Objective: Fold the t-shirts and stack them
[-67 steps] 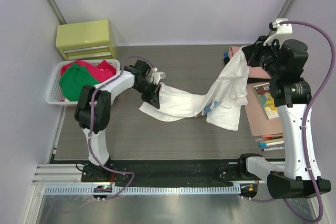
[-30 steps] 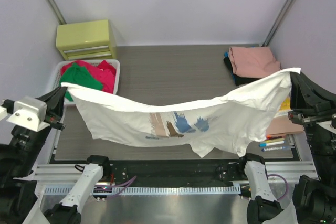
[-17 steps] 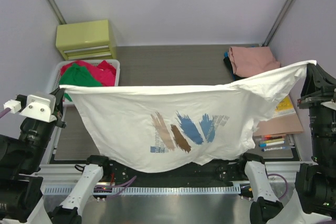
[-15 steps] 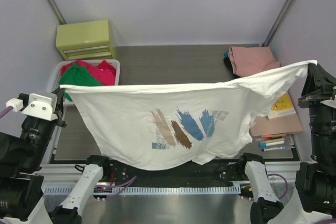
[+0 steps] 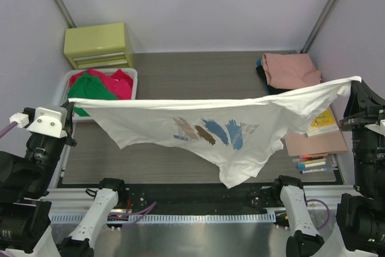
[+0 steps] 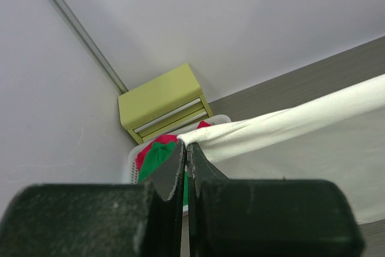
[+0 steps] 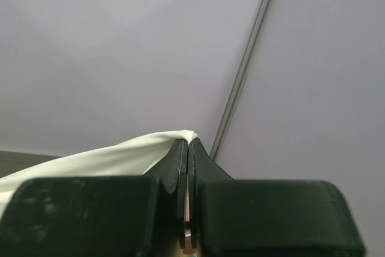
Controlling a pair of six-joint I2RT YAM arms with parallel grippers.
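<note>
"Where's the shirt at, then?"

"The white t-shirt point(image 5: 204, 127) with the brush-stroke print is up in the air, strung taut above the bench point(image 5: 192, 76) from one side to the other. The left end effector point(image 6: 185, 147) is pinched tight on one corner, over by the basket point(image 5: 62, 94). The right end effector point(image 7: 189, 142) is clamped on the other corner, high on the right."

"Looks like a thin bite on both."

"It does, just an edge of cloth between each pair of fingers. If they pull any harder apart, I'd guess one corner slips out and the whole thing drops in a heap."

"And that loose bit hanging down in the middle?"

"That's my other worry. It dangles toward the near edge, close to the markers point(image 5: 313, 162) and the book point(image 5: 322, 123). Lowered carelessly, it could drag them, or bunch under itself and lie creased."

"What about the folded salmon-pink shirt point(image 5: 290, 69)?"

"It sits just behind the stretched edge on that side. Lay the white one down too far back and it would cover it."
</note>
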